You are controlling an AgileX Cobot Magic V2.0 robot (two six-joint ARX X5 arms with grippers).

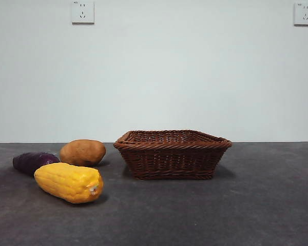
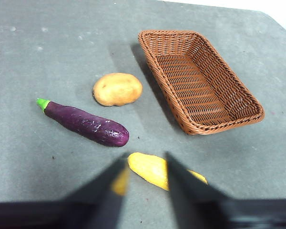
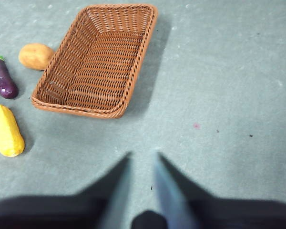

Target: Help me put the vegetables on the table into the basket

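Note:
Three vegetables lie on the table (image 1: 256, 215) left of the basket (image 1: 172, 160), whose inside (image 3: 102, 62) holds nothing. The yellow corn cob (image 1: 69, 182) is nearest the front. Behind it are a dark purple oblong vegetable (image 1: 33, 162) with a green stem tip (image 2: 42, 102) and a rounded orange-brown potato (image 1: 83, 152). My left gripper (image 2: 146, 157) hovers open above the table, with the corn cob (image 2: 150, 169) just beyond its jaws. Over bare table on the basket's other side, my right gripper (image 3: 143, 155) is open with nothing in it. Neither arm shows in the front view.
A pale wall with two sockets (image 1: 82, 12) (image 1: 304, 13) stands behind the table. Bare dark grey table (image 3: 229, 95) stretches to the side of the basket away from the vegetables.

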